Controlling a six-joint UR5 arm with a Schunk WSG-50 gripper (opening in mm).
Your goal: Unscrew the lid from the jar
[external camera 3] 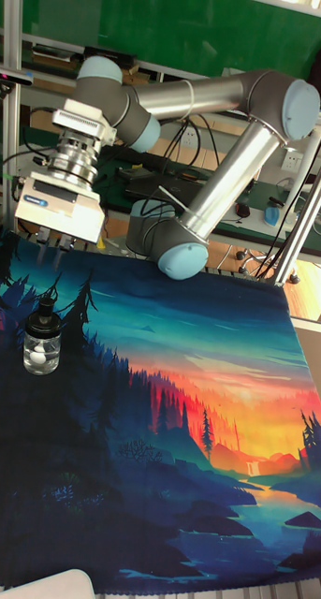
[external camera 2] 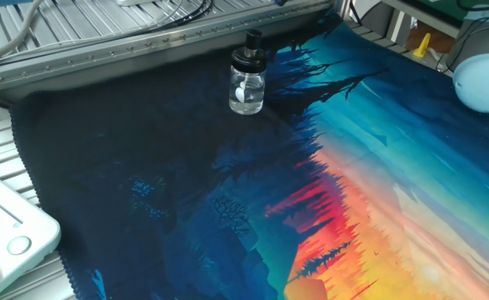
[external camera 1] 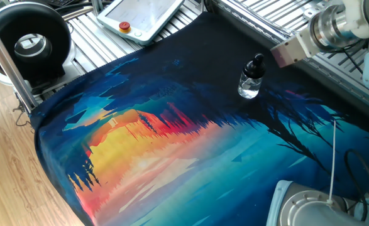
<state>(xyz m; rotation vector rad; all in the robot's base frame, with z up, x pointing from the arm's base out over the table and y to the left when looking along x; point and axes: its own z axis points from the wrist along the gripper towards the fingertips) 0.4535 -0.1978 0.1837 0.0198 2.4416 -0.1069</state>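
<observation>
We see the jar [external camera 3: 41, 348] upright on the dark end of the mat [external camera 1: 190, 157], lid [external camera 3: 46, 306] on. The gripper [external camera 3: 53, 240] hangs above it; its fingers' state we cannot tell.

The surface [external camera 1: 102, 37] is ribbed grey metal, and a big colourful mat [external camera 1: 190, 163] lies spread across most of it, dark forest at one end, orange sunset in the middle. The jar [external camera 1: 249, 83] stands upright on the mat's dark part, near the edge. A white pendant [external camera 1: 143, 16] with a red button lies on the bare metal, beside the mat's corner.
</observation>
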